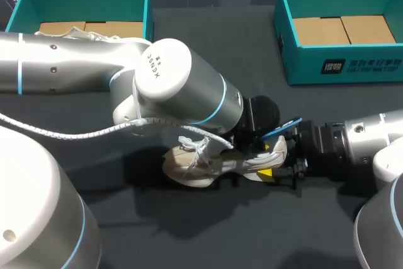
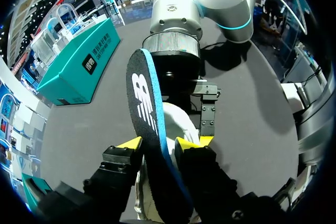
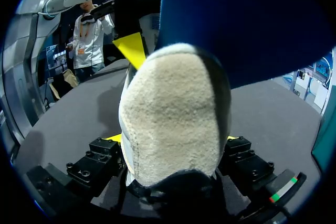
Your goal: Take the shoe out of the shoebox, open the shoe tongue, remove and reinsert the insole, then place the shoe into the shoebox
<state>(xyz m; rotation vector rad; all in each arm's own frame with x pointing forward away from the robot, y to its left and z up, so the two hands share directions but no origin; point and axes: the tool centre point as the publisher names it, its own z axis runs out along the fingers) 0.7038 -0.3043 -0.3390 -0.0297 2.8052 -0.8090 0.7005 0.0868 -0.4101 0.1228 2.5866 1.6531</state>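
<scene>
My left claw (image 2: 160, 142) clamped on insole (image 2: 143, 103), 2 yellow tips pressing its 2 faces. Insole stands on edge just over shoe (image 1: 217, 165). My right claw (image 3: 172, 139) grips shoe's heel from both sides. Shoe lies mid-table on dark table (image 1: 189, 231), toe toward my left, outside both boxes. Left shoebox (image 1: 22, 7) and right shoebox (image 1: 302, 67) at far corners, well apart from shoe.
</scene>
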